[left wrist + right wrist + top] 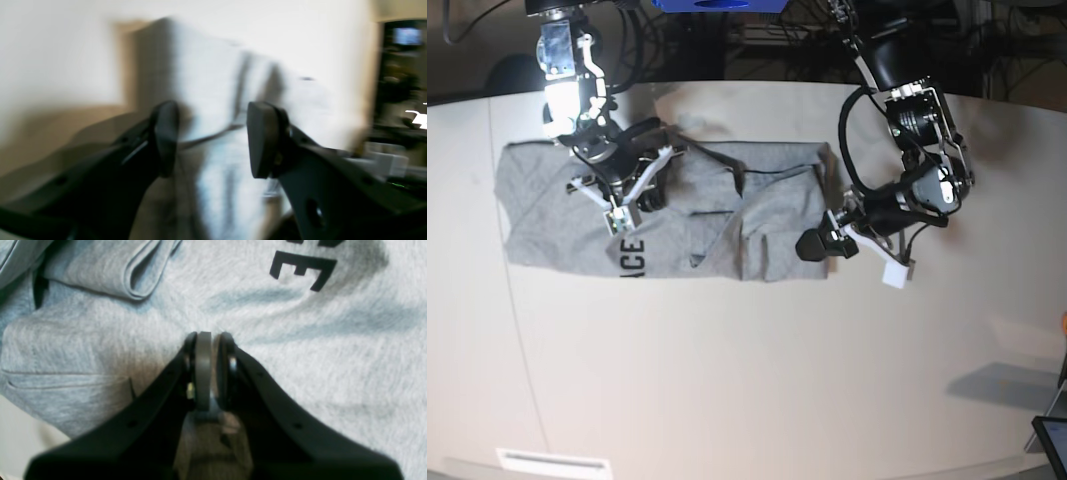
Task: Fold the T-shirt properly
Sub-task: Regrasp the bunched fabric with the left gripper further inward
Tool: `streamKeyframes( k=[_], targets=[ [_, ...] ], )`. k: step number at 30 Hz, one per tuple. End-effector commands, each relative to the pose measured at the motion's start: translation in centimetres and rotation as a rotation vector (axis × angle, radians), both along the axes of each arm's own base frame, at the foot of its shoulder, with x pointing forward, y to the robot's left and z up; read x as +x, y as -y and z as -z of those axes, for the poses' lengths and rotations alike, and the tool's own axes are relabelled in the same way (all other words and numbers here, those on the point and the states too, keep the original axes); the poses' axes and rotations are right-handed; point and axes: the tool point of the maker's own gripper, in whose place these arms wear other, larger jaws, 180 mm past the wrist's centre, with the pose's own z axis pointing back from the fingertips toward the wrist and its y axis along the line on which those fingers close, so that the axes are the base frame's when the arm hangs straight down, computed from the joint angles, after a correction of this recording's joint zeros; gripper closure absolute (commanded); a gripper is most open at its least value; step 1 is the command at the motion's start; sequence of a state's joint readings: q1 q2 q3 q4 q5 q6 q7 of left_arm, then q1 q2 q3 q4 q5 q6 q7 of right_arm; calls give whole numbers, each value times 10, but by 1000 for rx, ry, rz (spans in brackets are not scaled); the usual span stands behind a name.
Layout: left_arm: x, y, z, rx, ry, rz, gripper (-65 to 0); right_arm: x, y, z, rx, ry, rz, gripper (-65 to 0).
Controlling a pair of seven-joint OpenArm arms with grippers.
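The grey T-shirt [557, 210] lies spread across the far half of the table, its right part folded over in layers. Black lettering [627, 255] shows near its front edge. My right gripper [617, 222] stands on the shirt's left-middle. In the right wrist view its jaws [208, 336] are shut, pinching a pucker of the T-shirt [300, 340] just below the letter E [300, 268]. My left gripper [812, 245] hovers at the shirt's right front corner. The left wrist view is blurred but shows the left gripper [211, 140] open, with grey T-shirt cloth [213, 186] beneath the gap.
The tan table [747, 380] stretches bare toward the near edge. Dark cables and equipment [757, 40] crowd the space behind its far edge. A dark device [1052, 440] pokes in at the bottom right corner. A folded sleeve [110, 273] lies right of my right gripper.
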State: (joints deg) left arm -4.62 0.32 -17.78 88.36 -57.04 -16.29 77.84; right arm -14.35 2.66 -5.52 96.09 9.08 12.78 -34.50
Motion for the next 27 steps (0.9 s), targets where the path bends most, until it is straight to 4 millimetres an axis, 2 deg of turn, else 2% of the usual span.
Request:
streamKeyframes(
  k=[1, 3, 9, 12, 21, 25, 27],
  targets=[
    [8, 2, -15, -31, 49, -1, -329, -8, 1, 8, -20, -49, -7, -65],
    [8, 4, -18, -61, 55, -1, -328, -8, 1, 8, -19, -49, -6, -65],
    [3, 7, -4, -90, 8, -1, -328, -8, 1, 8, -19, -49, -6, -65],
    [-4, 25, 0, -86, -6, 56, -328, -8, 0, 8, -17, -49, -6, -65],
    [-24, 95, 3, -138, -35, 224, -326, -8, 0, 8, -17, -49, -6, -65],
    [-39, 115, 8, -141, -58, 291, -324, -8, 1, 8, -19, -49, -6, -65],
    [-40, 119, 8, -147, -59, 297, -324, -7, 2, 7, -21, -48, -5, -65]
  ],
)
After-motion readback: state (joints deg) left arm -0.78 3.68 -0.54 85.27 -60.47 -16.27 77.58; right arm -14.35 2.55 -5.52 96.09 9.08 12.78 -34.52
